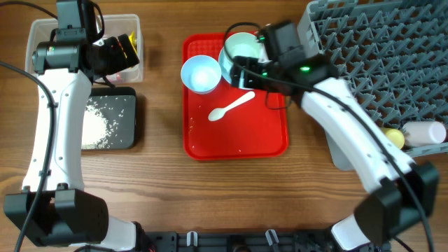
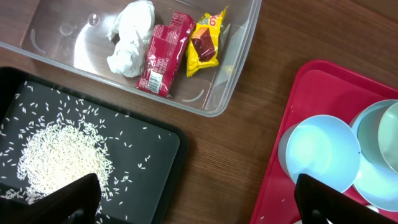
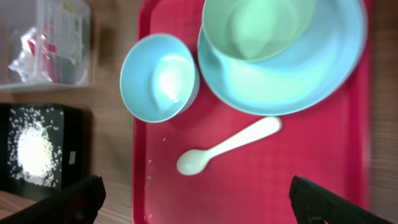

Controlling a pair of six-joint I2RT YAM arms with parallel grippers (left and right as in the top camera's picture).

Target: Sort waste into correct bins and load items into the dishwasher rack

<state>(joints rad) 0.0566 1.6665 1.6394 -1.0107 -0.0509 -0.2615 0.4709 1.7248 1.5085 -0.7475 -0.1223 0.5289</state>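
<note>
At the far left, the clear tub [image 1: 38, 31] held the crumpled tissue [image 2: 132, 36], the red wrapper [image 2: 165, 53] and the yellow wrapper [image 2: 205, 42], lying side by side. The left gripper [image 1: 120, 50] hovered above it, its fingers [image 2: 68, 199] spread wide and holding nothing. Just below the tub, the black tray [image 1: 126, 136] carried the heap of rice grains [image 2: 59, 158].

On the red tray [image 1: 269, 140] in the middle were 1 blue bowl [image 1: 201, 73], the blue plate [image 3: 323, 81] with the 2nd bowl [image 3: 258, 28] sitting on it, and the white spoon [image 1: 231, 107].

The waste looked sorted, so loading was probably next. The spoon lay just in front of the right gripper [image 1: 241, 73]. Its long axis ran diagonally, scoop end toward the left arm and handle toward the plate. The right arm was clearly the nearer one. Its fingers [image 3: 68, 199] stood wide apart, empty and touching nothing.

To the right, the grey rack [image 1: 378, 56] had the yellow cup [image 1: 394, 136] and the white cup [image 1: 423, 131] at its near edge.
</note>
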